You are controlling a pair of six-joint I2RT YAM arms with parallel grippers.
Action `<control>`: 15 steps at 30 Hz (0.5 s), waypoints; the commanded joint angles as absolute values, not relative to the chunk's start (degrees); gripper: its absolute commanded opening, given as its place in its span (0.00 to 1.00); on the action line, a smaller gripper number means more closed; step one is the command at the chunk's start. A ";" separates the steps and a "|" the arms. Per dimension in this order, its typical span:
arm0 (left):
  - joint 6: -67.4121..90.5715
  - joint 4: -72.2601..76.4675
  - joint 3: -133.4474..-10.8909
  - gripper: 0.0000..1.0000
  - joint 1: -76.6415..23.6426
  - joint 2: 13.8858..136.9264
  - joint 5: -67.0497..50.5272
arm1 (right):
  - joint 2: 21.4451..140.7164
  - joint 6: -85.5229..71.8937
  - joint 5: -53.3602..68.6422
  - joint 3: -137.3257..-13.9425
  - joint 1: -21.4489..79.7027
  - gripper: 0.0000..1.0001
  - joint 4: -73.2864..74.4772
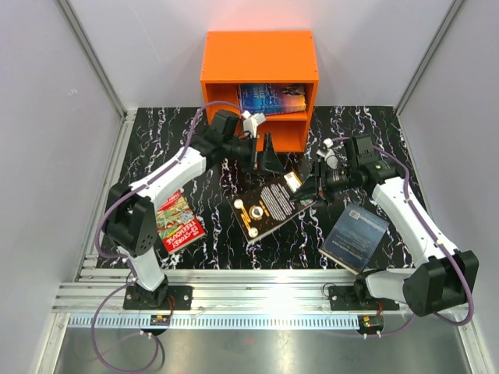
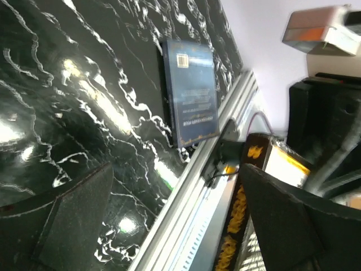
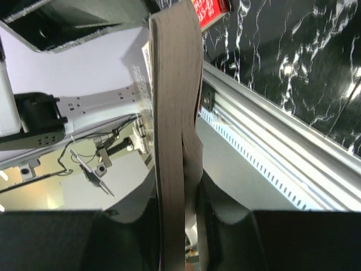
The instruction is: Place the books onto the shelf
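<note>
the right gripper [image 1: 309,187] is clenched on one edge of the black book [image 1: 269,206], which slopes away from it, tilted. pinched so near its edge, the thin paperback could sag, swing or slip during the carry. beyond the gripper stands the orange shelf [image 1: 257,54], with a blue book [image 1: 271,97] in its upper compartment. the left gripper [image 1: 261,153], released wide, hovers between and could be struck.

Lab (white enclosure walls [image 1: 54,117], aluminium rail [image 1: 257,300]).
</note>
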State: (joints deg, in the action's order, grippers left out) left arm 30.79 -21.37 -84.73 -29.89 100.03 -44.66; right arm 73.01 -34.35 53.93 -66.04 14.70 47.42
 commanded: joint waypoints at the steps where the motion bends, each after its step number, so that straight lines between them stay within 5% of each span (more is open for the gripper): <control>1: 29.16 -22.69 -85.52 0.99 -32.34 101.34 -50.35 | 71.02 -33.05 58.71 -66.62 15.56 0.00 47.19; 15: 31.02 -19.44 -77.53 0.89 -32.00 90.62 -55.02 | 73.39 -31.90 56.60 -68.38 17.49 0.00 47.99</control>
